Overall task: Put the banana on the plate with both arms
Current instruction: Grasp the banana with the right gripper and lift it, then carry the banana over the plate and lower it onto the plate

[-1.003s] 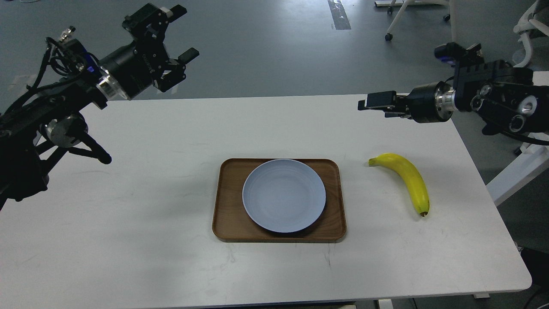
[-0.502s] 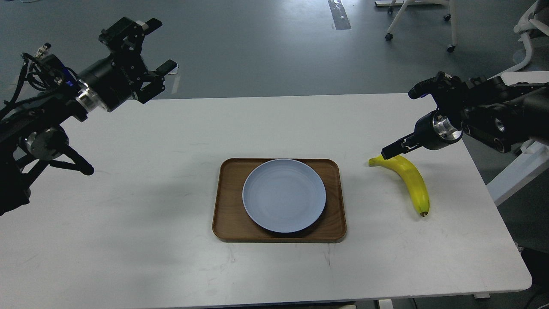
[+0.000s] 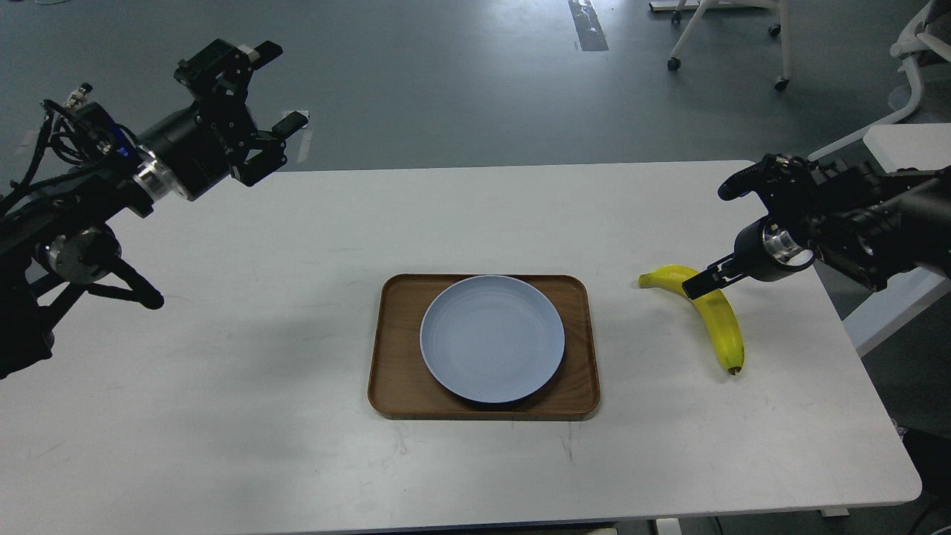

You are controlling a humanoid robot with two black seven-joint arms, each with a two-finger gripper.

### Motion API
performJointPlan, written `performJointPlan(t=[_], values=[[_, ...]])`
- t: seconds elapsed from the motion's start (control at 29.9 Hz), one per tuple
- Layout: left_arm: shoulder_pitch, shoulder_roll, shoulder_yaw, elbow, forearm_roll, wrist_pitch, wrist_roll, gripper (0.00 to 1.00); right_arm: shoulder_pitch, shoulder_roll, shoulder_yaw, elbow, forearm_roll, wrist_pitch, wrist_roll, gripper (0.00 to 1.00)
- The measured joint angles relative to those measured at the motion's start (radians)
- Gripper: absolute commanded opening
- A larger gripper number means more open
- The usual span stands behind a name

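- The banana (image 3: 715, 309) is bright yellow, smooth and curved like a smile turned on its side.
- Its stem end is a little green and points toward the tray (image 3: 394, 349). Its other end has a small dark tip and points toward the near edge of the table (image 3: 260, 446).
- The banana lies flat on the white table, to the right of the tray and apart from it.
- The plate (image 3: 492, 339) is round, shallow and pale blue-grey, with faint rings in it. It sits in the brown wooden tray in the middle of the table, and nothing is on it.
- The right gripper (image 3: 702, 284) is low, right over the upper part of the banana, near the stem end. It looks thin and dark from here, so I cannot tell whether its jaws are apart or together, or whether it touches the banana.
- The left gripper (image 3: 271, 93) is up in the air over the far left corner of the table, far from the banana. Its two fingers are spread wide apart and hold nothing.
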Motion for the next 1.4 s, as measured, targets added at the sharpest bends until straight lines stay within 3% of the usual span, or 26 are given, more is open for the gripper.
performJointPlan(t=[0.1,0.2,0.27,0.3,0.43,0.57,0.97,1.4], values=[[0.0,0.0,-0.001,-0.001,0.0,0.0,0.0,0.98,-0.022,0.007,0.017,0.0,0.003,-0.004,0.0,0.93],[0.0,0.0,-0.003,-0.001,0.0,0.0,0.0,0.98,-0.036,0.012,0.026,0.0,0.004,-0.015,0.0,0.75],[0.0,0.0,-0.004,-0.001,0.0,0.0,0.0,0.98,-0.039,0.013,0.026,0.003,0.004,-0.019,0.0,0.54],[0.0,0.0,-0.004,-0.001,0.0,0.0,0.0,0.98,-0.041,0.013,0.026,0.005,0.004,-0.02,0.0,0.54],[0.0,0.0,-0.004,-0.001,0.0,0.0,0.0,0.98,-0.049,0.017,0.025,0.01,0.003,-0.023,0.0,0.27],[0.0,0.0,-0.004,-0.001,0.0,0.0,0.0,0.98,-0.055,0.02,0.024,0.011,0.003,-0.049,0.0,0.15],[-0.004,-0.003,-0.006,-0.001,-0.001,0.0,0.001,0.98,0.139,0.014,0.123,0.157,0.038,-0.05,0.0,0.14],[-0.006,0.03,-0.005,-0.014,-0.002,0.0,0.002,0.98,0.144,0.314,0.135,0.169,0.318,0.032,0.0,0.15]])
